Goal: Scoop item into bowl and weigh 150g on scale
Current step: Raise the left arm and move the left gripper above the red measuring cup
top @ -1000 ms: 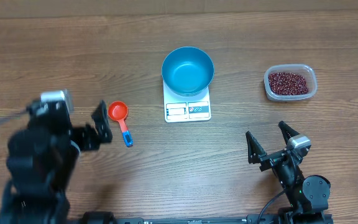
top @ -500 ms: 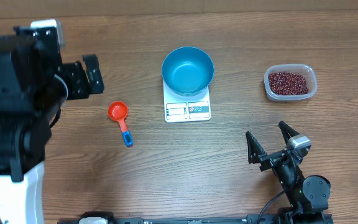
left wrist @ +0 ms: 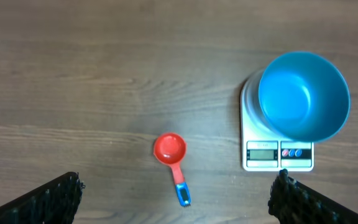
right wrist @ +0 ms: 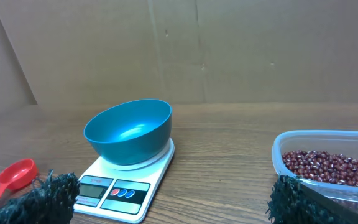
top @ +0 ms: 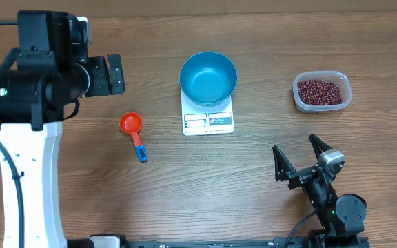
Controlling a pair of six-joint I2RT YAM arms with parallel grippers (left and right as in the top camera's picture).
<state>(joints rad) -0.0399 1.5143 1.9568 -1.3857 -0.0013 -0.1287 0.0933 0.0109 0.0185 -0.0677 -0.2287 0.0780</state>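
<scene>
- One bright blue bowl (top: 208, 77) stands on one white kitchen scale (top: 208, 122) in the middle of the wooden surface (top: 253, 179). The scale's display edge shows on the robot's side of the bowl.
- One clear plastic tub (top: 322, 74) sits at the far right of the surface, well apart from the scale. It holds a loose heap of many small red-brown beans (top: 320, 91).
- One red measuring scoop (top: 132, 129) with a blue handle tip lies flat to the left of the scale, apart from it.
- There are two claws, both spread wide and gripping nothing.
- The left claw (top: 107, 75) hangs above the left part of the surface. The scoop lies below it and a little toward the robot, the bowl is off to its right, and the beans are well apart on the far side.
- The right claw (top: 295, 145) sits low near the robot's edge. The tub of beans is beyond it and slightly right, and the bowl and scale are beyond it to the left.
</scene>
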